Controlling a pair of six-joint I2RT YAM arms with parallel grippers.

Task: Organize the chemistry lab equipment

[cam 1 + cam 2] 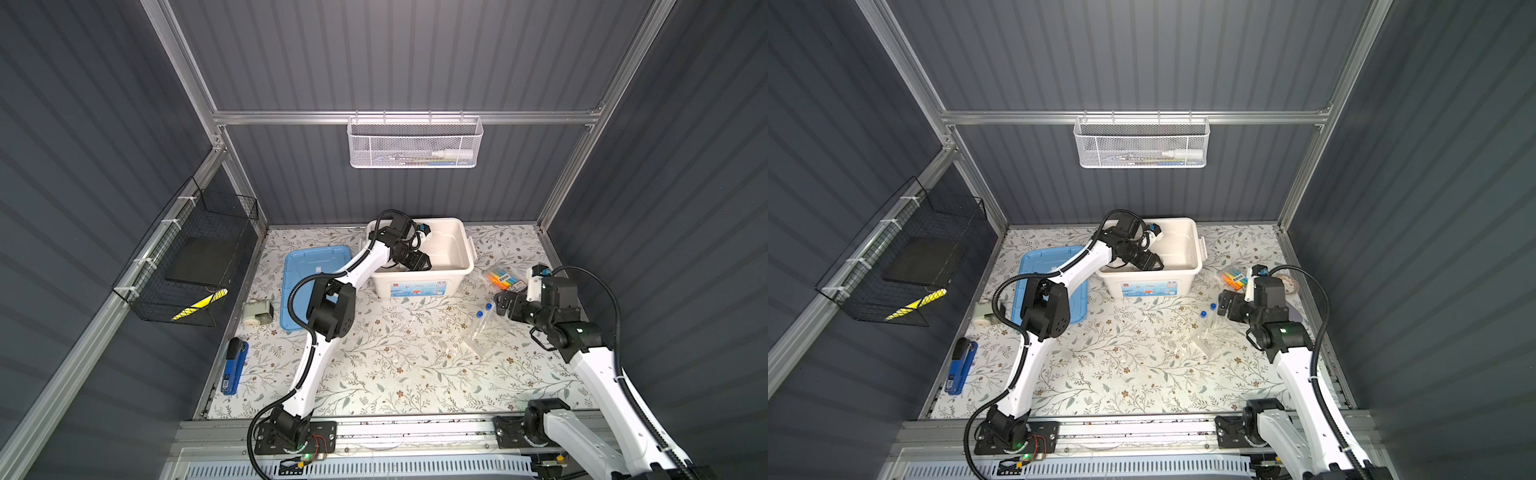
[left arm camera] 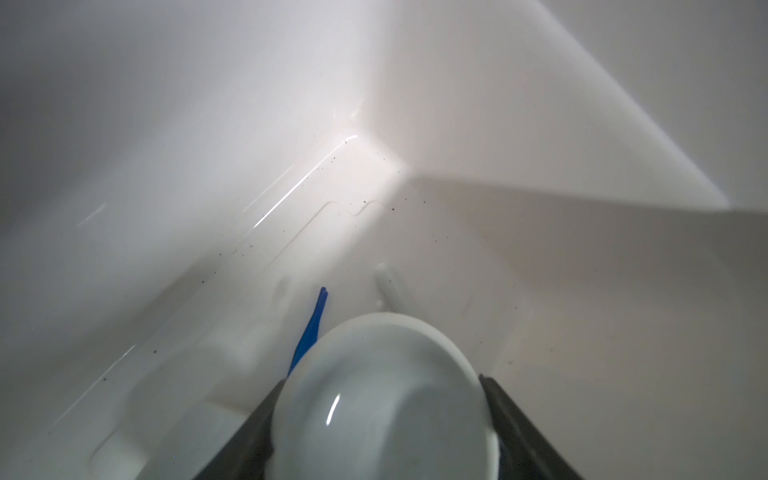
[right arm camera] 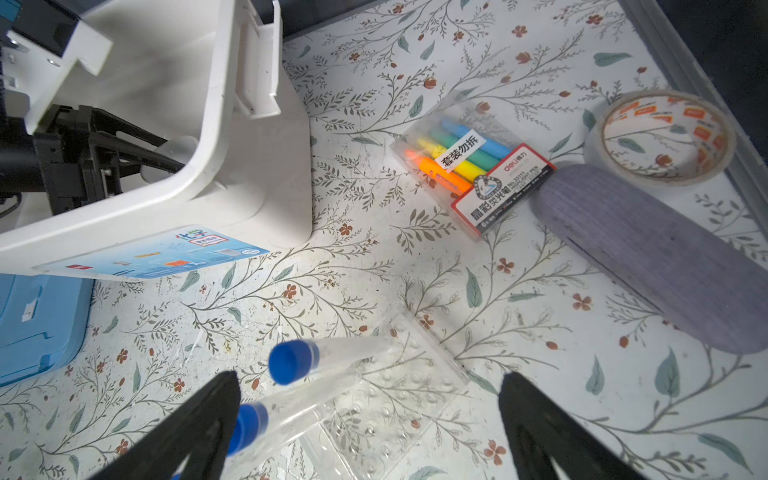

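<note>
Inside the white bin (image 1: 461,232), my left gripper (image 1: 420,264) is shut on a small white dish (image 2: 382,407), one finger against each side of it. On the bin floor (image 2: 498,232) beyond the dish lie dark blue tweezers (image 2: 311,328) and a white pestle (image 2: 387,284), both partly hidden by it. My right gripper (image 3: 370,382) hangs open and holds nothing, just above three clear blue-capped tubes (image 3: 293,360) that lean on a clear plastic rack (image 3: 399,395). The rack (image 1: 486,338) lies on the flowered mat at the right. In both top views that gripper (image 1: 1225,305) is just right of the tube caps (image 1: 1208,310).
A blue lid (image 1: 303,266) lies left of the bin, with a stapler (image 1: 233,365) and a small beige device (image 1: 255,311) further left. Markers (image 3: 469,166), a tape roll (image 3: 660,137) and a grey case (image 3: 656,249) sit at the right edge. Baskets hang on the left wall (image 1: 195,257) and the back wall (image 1: 413,143).
</note>
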